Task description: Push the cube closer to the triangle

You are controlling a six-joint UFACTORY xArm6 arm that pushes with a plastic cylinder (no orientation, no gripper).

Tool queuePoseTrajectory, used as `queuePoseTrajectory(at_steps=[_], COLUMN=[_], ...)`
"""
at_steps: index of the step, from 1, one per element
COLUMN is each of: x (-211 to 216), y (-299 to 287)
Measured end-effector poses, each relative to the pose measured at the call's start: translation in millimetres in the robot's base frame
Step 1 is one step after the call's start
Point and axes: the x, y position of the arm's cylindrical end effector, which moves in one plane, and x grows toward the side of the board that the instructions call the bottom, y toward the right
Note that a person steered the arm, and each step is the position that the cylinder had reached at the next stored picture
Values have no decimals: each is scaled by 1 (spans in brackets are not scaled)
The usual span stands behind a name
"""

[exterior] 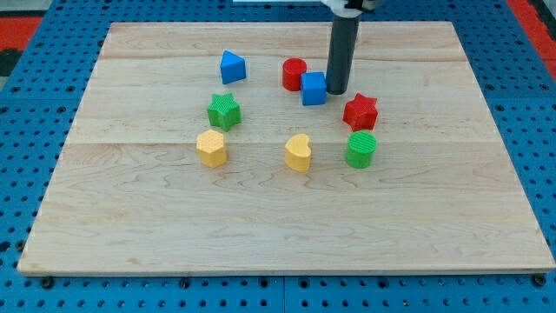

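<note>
Resting on the desk [130, 217], my tip [335, 92] touches the right side of the blue cube [314, 89]; no jaws exist on this rod; the blue triangle [232, 67] lies well apart toward the view's left; a red cylinder [294, 74] sits just beside the cube, partly between.

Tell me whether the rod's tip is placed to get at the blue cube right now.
Probably yes. My tip sits right against the blue cube on its view's-right side, nothing between them. The red cylinder crowds the cube's upper left, toward the blue triangle.
</note>
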Motion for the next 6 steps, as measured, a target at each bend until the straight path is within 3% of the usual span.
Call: queuePoseTrajectory(at_steps=[1,3,4,6], x=[1,37,11,-40], y=[-49,-67,-96,-94])
